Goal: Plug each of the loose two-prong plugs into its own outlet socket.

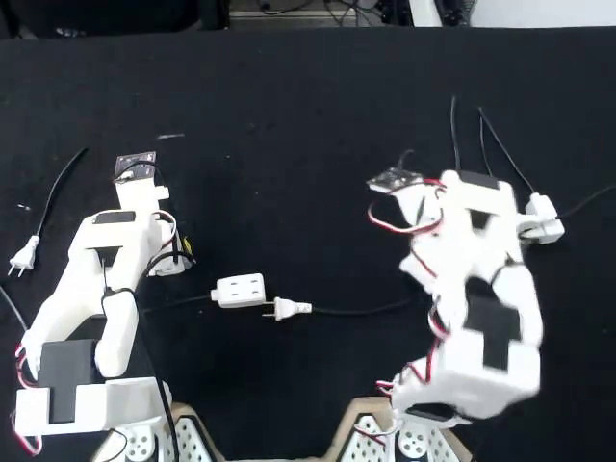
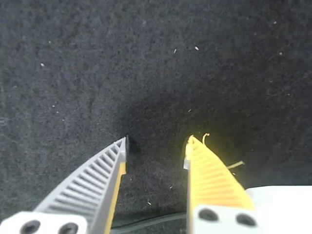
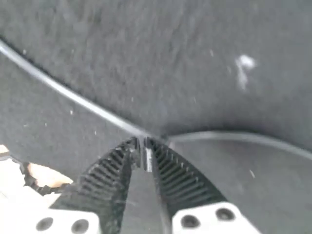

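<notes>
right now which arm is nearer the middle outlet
Left. The left arm ends just beside the outlet, on its left. The right arm is farther off, beyond the plug and its cable.

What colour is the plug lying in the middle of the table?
The plug is white, clearest in the high view.

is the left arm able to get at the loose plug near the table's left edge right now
Probably yes: the left gripper is open and holds nothing, and the plug lies on bare black cloth beside that arm, with nothing over it.
</notes>
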